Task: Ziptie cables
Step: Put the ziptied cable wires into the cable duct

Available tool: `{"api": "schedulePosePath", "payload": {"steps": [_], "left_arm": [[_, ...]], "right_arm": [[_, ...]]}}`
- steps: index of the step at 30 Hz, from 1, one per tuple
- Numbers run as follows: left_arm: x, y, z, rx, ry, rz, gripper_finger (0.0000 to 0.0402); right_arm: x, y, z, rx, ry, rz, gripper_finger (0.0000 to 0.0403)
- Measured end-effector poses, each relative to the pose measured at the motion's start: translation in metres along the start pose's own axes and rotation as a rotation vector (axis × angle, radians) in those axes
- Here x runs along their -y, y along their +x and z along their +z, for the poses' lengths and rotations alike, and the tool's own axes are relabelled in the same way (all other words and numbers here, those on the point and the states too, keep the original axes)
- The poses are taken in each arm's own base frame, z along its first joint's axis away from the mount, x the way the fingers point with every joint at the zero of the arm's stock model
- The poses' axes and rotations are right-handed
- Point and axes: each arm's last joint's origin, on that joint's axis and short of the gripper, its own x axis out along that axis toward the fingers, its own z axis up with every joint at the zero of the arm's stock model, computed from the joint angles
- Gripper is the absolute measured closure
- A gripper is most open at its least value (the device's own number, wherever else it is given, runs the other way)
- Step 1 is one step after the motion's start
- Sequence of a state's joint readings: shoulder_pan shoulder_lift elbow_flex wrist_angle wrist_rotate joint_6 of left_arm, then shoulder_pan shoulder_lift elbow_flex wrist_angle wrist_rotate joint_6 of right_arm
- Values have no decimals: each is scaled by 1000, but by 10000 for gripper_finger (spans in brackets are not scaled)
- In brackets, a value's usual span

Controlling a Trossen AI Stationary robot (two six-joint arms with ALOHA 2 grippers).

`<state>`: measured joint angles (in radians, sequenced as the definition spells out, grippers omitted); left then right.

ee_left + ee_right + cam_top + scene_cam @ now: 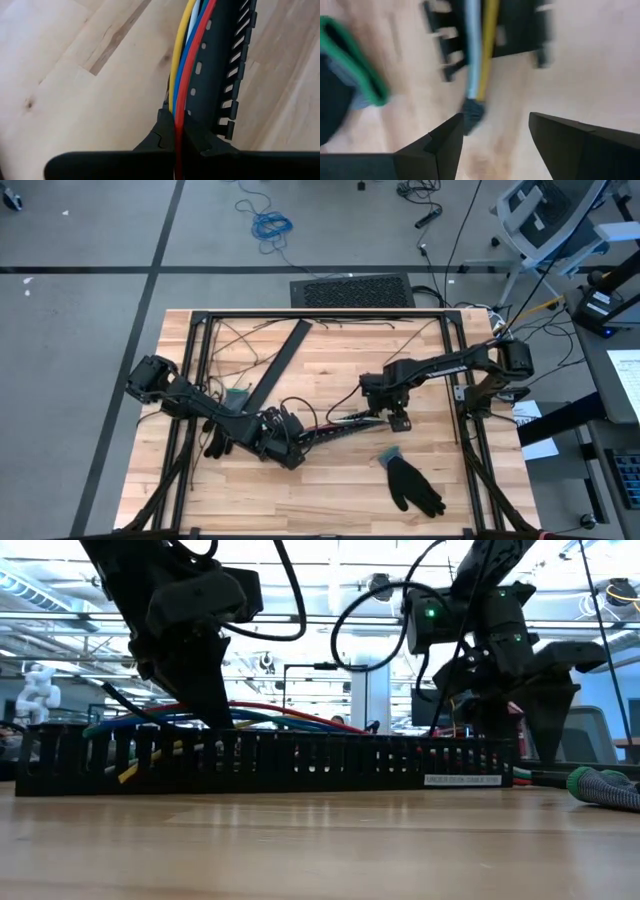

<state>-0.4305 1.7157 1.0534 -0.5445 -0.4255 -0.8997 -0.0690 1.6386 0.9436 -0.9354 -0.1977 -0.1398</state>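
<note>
The left pincer (177, 137) was pinching the cables (187, 60) at one end of the black slotted strip (270, 762), apparently to keep them bunched in its channel. The right pincer (495, 135) hovered spread over the far end. A black glove (412, 483) lay nearby on the counter (330, 490), clear of both arms.

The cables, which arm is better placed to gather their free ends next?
Probably the right: its claw is open just short of the cables' loose ends, while the left claw is shut on them.
</note>
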Motion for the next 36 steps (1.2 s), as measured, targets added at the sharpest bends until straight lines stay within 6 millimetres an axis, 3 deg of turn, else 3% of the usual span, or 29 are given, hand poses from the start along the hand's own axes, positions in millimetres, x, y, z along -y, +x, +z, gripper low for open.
{"api": "schedulePosePath", "payload": {"steps": [10,19,28,36], "left_arm": [[1,-1,0,-4,49,-7,397],[-1,-2,-1,-16,55,8,397],[-1,-2,-1,-15,55,9,394],[-1,-2,-1,-16,62,14,398]], "right_arm": [[5,-24,6,228,29,-71,190],[2,-24,16,308,72,-72,195],[-1,-16,22,313,53,-73,256],[3,-2,28,275,54,-65,287]]}}
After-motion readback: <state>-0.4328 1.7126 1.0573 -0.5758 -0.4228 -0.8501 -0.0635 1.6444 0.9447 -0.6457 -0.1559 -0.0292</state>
